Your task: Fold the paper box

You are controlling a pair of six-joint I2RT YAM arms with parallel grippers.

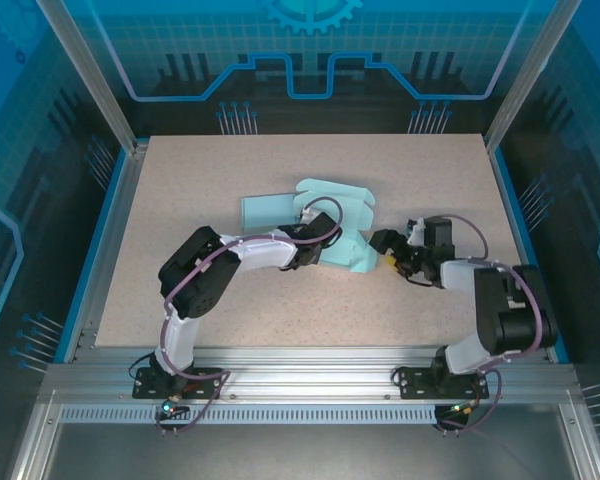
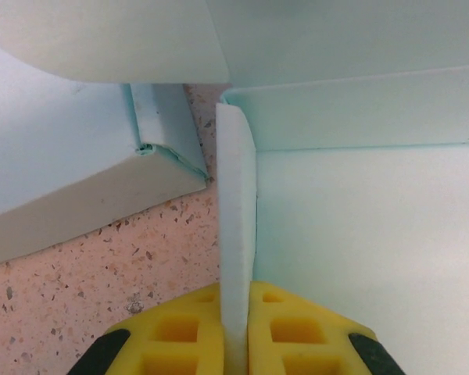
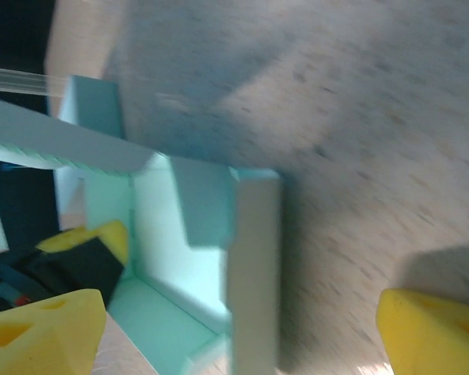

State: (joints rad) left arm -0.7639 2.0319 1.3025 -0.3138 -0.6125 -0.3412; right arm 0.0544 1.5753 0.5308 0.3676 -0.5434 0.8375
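Observation:
The pale teal paper box [image 1: 340, 205] lies partly folded in the middle of the table, with a separate [image 1: 268, 208], folded box to its left. My left gripper [image 1: 315, 250] reaches in from the left and is shut on the box: its yellow fingers [image 2: 293, 332] pinch the edge of an upright wall [image 2: 236, 203]. My right gripper [image 1: 388, 251] stands open just right of the box. Its yellow fingertips [image 3: 434, 332] are spread wide, with an upright box wall [image 3: 254, 266] between them, touching neither. The left gripper's yellow finger [image 3: 94, 237] shows inside the box.
The speckled beige table [image 1: 200, 170] is bounded by a blue rim and aluminium frame posts [image 1: 90, 75]. Both arms' bases sit on the rail at the near edge [image 1: 300, 385]. Bare tabletop [image 2: 102, 266] lies beside the clamped wall.

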